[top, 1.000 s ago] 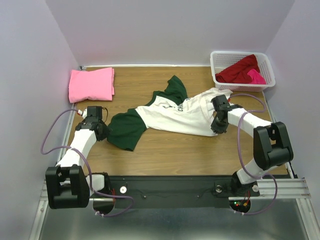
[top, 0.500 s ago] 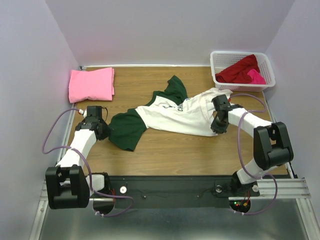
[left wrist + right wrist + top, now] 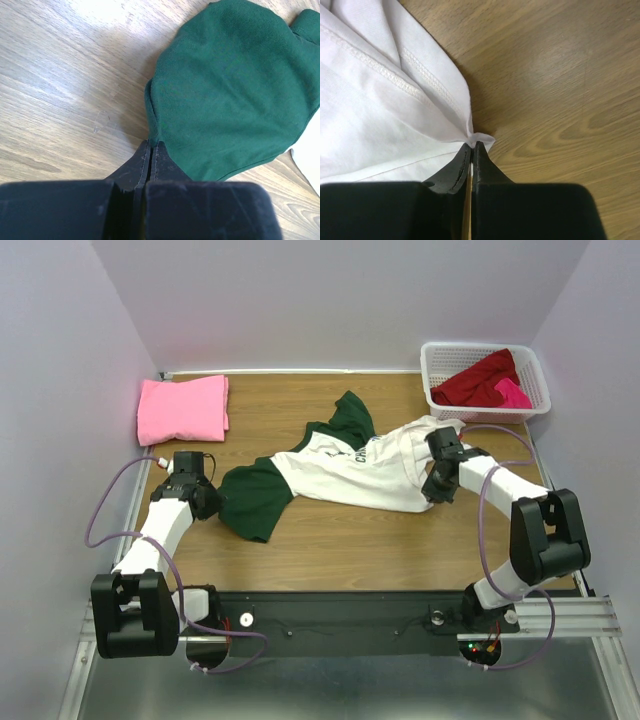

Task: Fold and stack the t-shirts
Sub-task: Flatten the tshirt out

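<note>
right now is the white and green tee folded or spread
Spread, not folded: the white and green tee lies stretched across the table, sleeves out.

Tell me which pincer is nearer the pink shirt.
Left. The left pincer pinches the green sleeve close by the pink shirt; the right pincer grips the white hem across the table.

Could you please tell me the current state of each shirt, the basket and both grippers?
white and green t-shirt: unfolded, rumpled on the table.
pink t-shirt: folded, far left corner.
dark red t-shirt: bunched in the basket.
magenta t-shirt: bunched beside it.
basket: upright, holding two shirts.
left gripper: shut on the green sleeve edge.
right gripper: shut on the white hem corner.
</note>
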You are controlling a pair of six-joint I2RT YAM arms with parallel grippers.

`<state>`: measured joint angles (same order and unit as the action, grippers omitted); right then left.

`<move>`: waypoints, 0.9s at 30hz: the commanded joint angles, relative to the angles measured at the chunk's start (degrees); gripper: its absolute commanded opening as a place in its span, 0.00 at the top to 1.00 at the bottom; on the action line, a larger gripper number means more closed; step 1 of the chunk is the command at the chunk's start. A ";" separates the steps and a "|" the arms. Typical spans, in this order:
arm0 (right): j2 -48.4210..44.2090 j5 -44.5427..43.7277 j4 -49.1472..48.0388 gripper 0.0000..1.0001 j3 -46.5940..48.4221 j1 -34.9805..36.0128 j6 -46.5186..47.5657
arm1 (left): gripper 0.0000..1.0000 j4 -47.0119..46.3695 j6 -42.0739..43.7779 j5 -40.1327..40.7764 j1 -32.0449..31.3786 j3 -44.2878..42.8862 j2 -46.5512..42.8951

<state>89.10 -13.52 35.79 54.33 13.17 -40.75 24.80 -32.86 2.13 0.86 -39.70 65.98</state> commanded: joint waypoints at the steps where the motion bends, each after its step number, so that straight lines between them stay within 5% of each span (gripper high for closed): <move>1: -2.70 -1.16 1.03 0.99 2.63 -0.25 0.15 | 1.00 -0.72 0.34 -0.20 0.37 0.42 -1.29; 12: -5.08 -3.53 7.18 0.99 15.87 -0.51 3.83 | 1.00 4.55 1.57 4.01 0.46 -11.61 -1.82; 27: -2.09 -6.43 12.11 0.99 54.90 -3.76 12.62 | 1.00 9.84 0.35 13.43 2.56 -63.12 5.75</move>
<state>87.15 -16.40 47.97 100.84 10.15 -31.88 36.42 -31.97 11.14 2.98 -95.92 72.99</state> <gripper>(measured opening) 0.035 0.038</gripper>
